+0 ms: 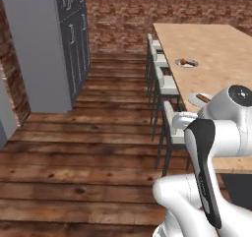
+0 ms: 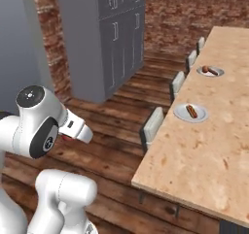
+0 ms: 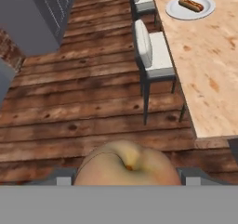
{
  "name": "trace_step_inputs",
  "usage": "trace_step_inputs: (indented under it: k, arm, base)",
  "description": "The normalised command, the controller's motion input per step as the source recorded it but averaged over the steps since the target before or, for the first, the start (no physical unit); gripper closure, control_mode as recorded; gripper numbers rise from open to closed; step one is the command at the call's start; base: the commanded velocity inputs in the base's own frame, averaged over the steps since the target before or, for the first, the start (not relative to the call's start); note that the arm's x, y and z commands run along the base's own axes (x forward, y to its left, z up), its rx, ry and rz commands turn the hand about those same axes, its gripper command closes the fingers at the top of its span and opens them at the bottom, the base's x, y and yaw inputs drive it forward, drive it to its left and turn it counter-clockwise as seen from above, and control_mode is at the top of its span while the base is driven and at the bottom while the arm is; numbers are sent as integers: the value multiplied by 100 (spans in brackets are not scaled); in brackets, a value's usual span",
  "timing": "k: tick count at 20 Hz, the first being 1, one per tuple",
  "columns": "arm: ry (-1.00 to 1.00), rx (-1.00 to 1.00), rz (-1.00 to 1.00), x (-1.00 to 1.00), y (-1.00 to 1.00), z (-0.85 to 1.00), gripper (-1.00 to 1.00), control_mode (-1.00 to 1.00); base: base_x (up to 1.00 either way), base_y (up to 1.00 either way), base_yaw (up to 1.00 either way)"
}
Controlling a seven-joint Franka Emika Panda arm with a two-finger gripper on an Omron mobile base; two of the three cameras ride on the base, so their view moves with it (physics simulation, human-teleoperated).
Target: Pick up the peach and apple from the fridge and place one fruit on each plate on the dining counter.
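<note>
In the hand view a round fruit, pale yellowish-beige with a small orange spot, is the peach (image 3: 125, 165). It sits between the two dark tips of my gripper (image 3: 125, 175), which is shut on it above the wooden floor. The right base view shows the gripper (image 2: 67, 136) low beside the arm with a bit of red at its tip. The dining counter (image 1: 219, 46) (image 2: 214, 145) (image 3: 211, 60) lies to the right. Two plates stand on it, a near plate (image 1: 199, 99) (image 2: 183, 112) (image 3: 207, 7) and a far plate (image 1: 193, 62) (image 2: 218, 73), each with a sausage-like item on it. The apple and the fridge are out of view.
A row of white-seated stools (image 1: 165, 83) (image 2: 153, 124) (image 3: 151, 51) lines the counter's near side. A tall grey cabinet block (image 1: 49, 44) (image 2: 107, 34) stands to the left against the brick wall. Wooden floor (image 3: 83, 107) lies open between cabinet and stools.
</note>
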Motion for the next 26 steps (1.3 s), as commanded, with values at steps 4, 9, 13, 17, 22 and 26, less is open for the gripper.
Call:
trace_step_inputs:
  k: [4, 9, 13, 17, 22, 26]
  arm:
    - [0, 0, 0, 0, 0, 0, 100, 100]
    - [0, 0, 0, 0, 0, 0, 100, 100]
    - [0, 0, 0, 0, 0, 0, 100, 100]
    - [0, 0, 0, 0, 0, 0, 100, 100]
    - [0, 0, 0, 0, 0, 0, 100, 100]
    - [0, 0, 0, 0, 0, 0, 100, 100]
  base:
    - [50, 35, -45]
    - [48, 27, -45]
    - [43, 29, -45]
    - [38, 39, -44]
    - [29, 47, -45]
    - [26, 50, -46]
